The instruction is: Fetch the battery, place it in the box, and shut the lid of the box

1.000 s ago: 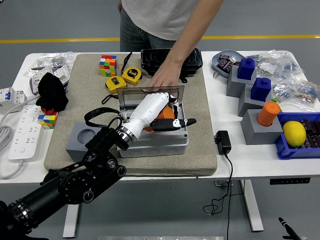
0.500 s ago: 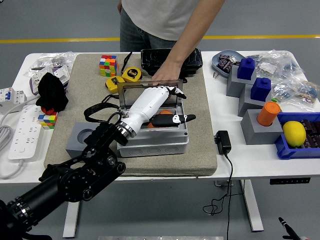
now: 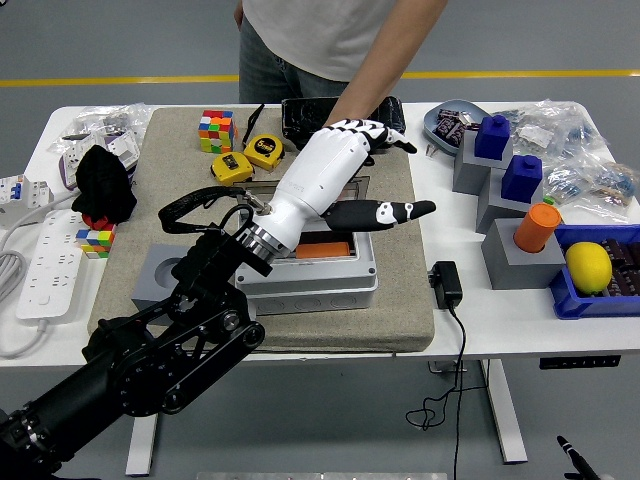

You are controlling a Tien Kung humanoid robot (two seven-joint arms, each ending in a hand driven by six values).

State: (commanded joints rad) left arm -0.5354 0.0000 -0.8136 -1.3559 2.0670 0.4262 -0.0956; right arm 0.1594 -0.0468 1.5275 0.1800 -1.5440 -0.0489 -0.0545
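Note:
The grey box (image 3: 312, 283) stands on the tan mat (image 3: 400, 300) at the table's middle. An orange battery (image 3: 322, 249) lies inside it. My left hand (image 3: 390, 170), white with black fingertips, is raised above the box's far side. Its fingers (image 3: 378, 129) are spread and hold nothing, and the thumb (image 3: 398, 212) points right. The lid stands behind my hand and is mostly hidden. A person's forearm (image 3: 375, 70) reaches down from the far side toward the lid; the person's hand is hidden behind mine.
A black case (image 3: 300, 118), two yellow tape measures (image 3: 262, 150) and a Rubik's cube (image 3: 216, 130) lie behind the box. A grey block with a hole (image 3: 168, 282) sits to its left, a power adapter (image 3: 446, 283) to its right. Grey blocks (image 3: 498, 170) and a blue bin with a lemon (image 3: 590, 268) stand far right.
My left hand has lifted out of the box, up and toward the far right, with its fingers spread. The orange battery stays in the box.

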